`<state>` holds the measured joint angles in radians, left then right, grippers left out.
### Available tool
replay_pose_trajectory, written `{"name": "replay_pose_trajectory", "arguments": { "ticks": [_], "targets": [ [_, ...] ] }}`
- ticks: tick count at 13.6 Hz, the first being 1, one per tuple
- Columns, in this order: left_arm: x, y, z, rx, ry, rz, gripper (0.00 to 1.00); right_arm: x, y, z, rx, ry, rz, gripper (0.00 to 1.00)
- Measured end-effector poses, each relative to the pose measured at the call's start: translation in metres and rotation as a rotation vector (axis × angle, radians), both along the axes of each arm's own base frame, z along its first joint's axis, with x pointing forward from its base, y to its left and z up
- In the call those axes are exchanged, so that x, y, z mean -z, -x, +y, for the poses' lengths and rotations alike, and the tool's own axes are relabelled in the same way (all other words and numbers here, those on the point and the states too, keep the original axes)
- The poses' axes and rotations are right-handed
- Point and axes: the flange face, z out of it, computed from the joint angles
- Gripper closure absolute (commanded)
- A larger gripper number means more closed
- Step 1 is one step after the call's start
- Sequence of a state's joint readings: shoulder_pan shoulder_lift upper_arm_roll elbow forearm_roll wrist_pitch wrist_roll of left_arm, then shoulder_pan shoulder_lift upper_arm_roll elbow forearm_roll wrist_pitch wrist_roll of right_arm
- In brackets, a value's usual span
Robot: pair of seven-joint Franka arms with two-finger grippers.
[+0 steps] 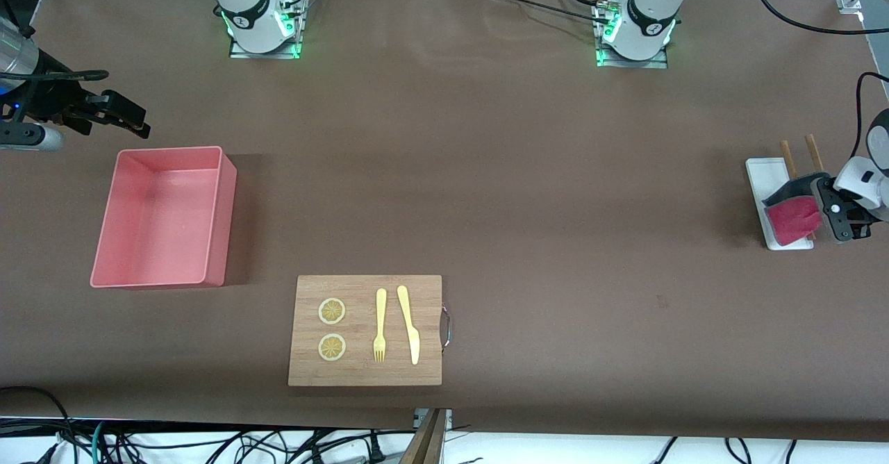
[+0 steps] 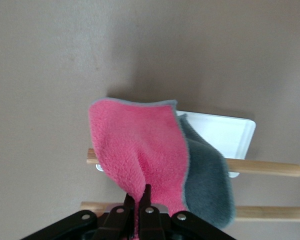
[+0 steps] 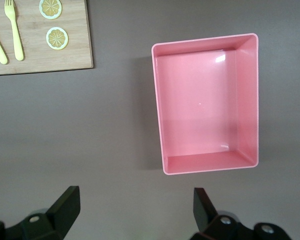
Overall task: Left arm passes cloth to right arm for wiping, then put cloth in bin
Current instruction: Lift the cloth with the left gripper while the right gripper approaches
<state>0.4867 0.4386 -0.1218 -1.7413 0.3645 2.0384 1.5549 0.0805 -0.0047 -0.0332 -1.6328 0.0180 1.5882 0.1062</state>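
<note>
Cloth (image 2: 140,150) hangs from the left tool (image 2: 142,200), whose fingers are clenched on its edge, over the white tray (image 1: 764,179) and two wooden sticks (image 2: 270,168) at the left arm's end of the surface (image 1: 521,172). The right tool (image 3: 135,210) hovers released, fingers wide apart, above bare surface just beside the pink bin (image 1: 163,217). A wooden board (image 1: 364,367) with fork (image 1: 380,325), knife (image 1: 408,321) and lemon slices (image 1: 332,311) lies nearer the front camera

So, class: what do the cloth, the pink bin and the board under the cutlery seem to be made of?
Cloth: soft terry-like fleece, fuzzy pink pile with a grey reverse. Bin: likely plastic, smooth and glossy with highlights. Board: wood, maybe bamboo, matte with visible grain.
</note>
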Motion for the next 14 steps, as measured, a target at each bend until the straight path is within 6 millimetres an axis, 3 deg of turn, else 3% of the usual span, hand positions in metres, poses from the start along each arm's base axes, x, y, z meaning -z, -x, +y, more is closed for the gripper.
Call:
{"name": "replay_pose_trajectory", "arguments": {
  "ticks": [3,5,8,9,11,14],
  "targets": [
    [-0.038,-0.017,-0.028,-0.021,0.047,0.047,1.00,0.000,0.000,0.000,0.000,0.000,0.001,0.00],
    [-0.072,-0.034,-0.064,-0.025,0.111,0.042,1.00,0.014,-0.003,0.001,-0.001,0.002,0.036,0.00],
    [-0.116,-0.051,-0.136,-0.038,0.256,0.031,1.00,0.083,-0.022,0.002,-0.007,-0.001,0.203,0.00],
    [-0.125,-0.053,-0.161,-0.056,0.312,0.040,1.00,0.095,-0.026,0.006,-0.039,-0.015,0.223,0.00],
    [-0.131,-0.056,-0.216,-0.106,0.420,0.055,1.00,0.084,-0.022,0.025,-0.165,-0.067,0.233,0.00],
    [-0.127,-0.055,-0.329,-0.161,0.569,0.129,1.00,0.032,0.005,0.061,-0.330,-0.265,0.194,0.00]
  ]
}}
